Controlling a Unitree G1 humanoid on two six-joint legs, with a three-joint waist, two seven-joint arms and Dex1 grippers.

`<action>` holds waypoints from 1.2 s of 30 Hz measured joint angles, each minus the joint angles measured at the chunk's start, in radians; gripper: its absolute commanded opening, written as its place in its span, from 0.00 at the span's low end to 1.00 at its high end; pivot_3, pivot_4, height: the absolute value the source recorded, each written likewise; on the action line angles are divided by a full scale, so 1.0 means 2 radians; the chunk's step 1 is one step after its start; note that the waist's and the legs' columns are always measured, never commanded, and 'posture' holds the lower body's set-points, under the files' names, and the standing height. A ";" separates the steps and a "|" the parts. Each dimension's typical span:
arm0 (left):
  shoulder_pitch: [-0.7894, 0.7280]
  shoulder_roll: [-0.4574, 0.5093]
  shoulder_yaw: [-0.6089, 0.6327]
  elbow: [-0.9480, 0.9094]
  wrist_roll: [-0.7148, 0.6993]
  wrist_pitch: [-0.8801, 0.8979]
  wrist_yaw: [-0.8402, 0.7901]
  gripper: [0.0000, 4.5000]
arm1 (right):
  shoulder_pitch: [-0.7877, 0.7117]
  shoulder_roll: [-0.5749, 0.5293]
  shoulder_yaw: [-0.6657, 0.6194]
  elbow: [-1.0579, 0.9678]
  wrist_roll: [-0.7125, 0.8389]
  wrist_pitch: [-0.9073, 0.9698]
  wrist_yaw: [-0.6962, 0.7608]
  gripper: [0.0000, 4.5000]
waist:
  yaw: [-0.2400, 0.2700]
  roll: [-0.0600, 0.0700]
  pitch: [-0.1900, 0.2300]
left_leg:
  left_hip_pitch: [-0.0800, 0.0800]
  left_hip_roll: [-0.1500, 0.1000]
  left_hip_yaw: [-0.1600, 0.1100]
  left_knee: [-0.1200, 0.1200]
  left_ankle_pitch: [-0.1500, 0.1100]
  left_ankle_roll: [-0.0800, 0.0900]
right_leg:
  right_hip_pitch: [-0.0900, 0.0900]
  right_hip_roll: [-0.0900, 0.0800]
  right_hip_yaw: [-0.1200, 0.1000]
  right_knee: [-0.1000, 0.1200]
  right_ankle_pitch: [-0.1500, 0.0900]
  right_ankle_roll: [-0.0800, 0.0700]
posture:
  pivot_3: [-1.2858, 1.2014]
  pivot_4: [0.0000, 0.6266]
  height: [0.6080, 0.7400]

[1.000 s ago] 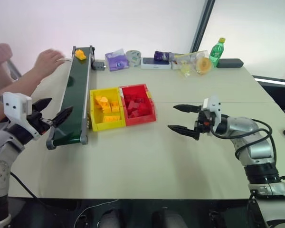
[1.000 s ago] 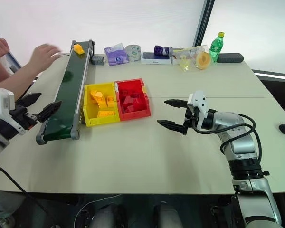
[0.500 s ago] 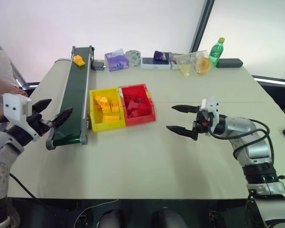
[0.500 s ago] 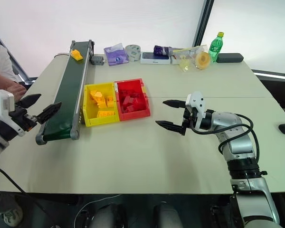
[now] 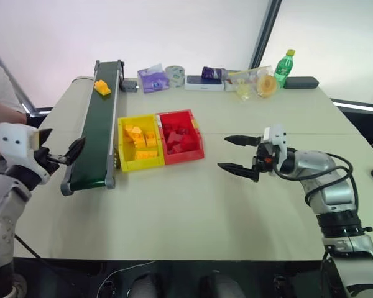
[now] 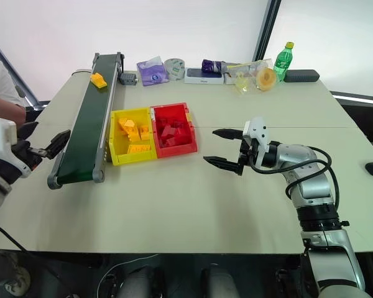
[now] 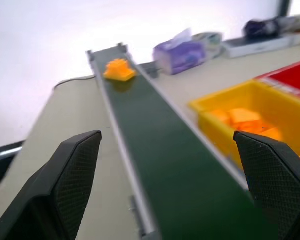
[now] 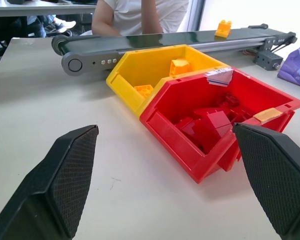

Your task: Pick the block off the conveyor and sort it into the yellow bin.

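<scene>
Waiting at the near end of the long dark green conveyor (image 5: 98, 127) with my left fingers (image 7: 75, 172) spread wide and empty, I see the small yellow-orange plastic block (image 7: 119, 69) sitting far ahead of them on the belt, near its far end, well apart from my tips. My right fingers (image 8: 72, 175) are also splayed open with nothing between them, hovering over the bare counter (image 5: 193, 205) with the bright yellow plastic bin (image 5: 138, 143) and the joined red plastic tray (image 5: 181, 135) ahead of them.

The risk, as I judge it, is timing: closing late or off-centre could knock the small block off the belt or against the grey side rail. Carrying it across, I could drop it in the red tray, since the two trays touch.

The counter is pale beige and smooth. Beyond the conveyor lie a purple tissue pack (image 5: 153, 78), a green bottle (image 5: 283, 67) and other clutter. A person's arm (image 6: 3, 108) is close beside my left fingers.
</scene>
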 measured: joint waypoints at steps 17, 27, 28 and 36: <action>-0.065 -0.063 -0.009 -0.051 0.003 0.151 0.106 0.99 | -0.007 0.003 0.004 0.012 -0.003 -0.009 0.002 1.00 | 0.001 0.000 0.000 | 0.000 0.000 0.000 0.000 0.000 0.000 | 0.000 0.000 0.000 0.000 0.000 0.000 | 0.52 0.24 1.00; -0.075 -0.080 -0.009 -0.053 -0.005 0.151 0.104 0.99 | -0.007 0.004 0.004 0.012 -0.004 -0.010 0.001 1.00 | 0.001 0.000 0.000 | 0.000 0.000 0.000 0.000 0.000 0.000 | 0.000 0.000 0.000 0.000 0.000 0.000 | 0.52 0.24 1.00; -0.075 -0.080 -0.009 -0.053 -0.005 0.151 0.103 0.99 | -0.007 0.004 0.004 0.012 -0.004 -0.011 0.000 1.00 | 0.001 0.000 0.000 | 0.000 0.000 0.000 0.000 0.000 0.000 | 0.000 0.000 0.000 0.000 0.000 0.000 | 0.52 0.24 1.00; -0.074 -0.081 -0.009 -0.053 -0.004 0.150 0.103 0.99 | -0.007 0.008 0.004 0.012 -0.006 -0.014 -0.001 1.00 | 0.001 0.000 0.000 | 0.000 0.000 0.000 0.000 0.000 0.000 | 0.000 0.000 0.000 0.000 0.000 0.000 | 0.52 0.24 1.00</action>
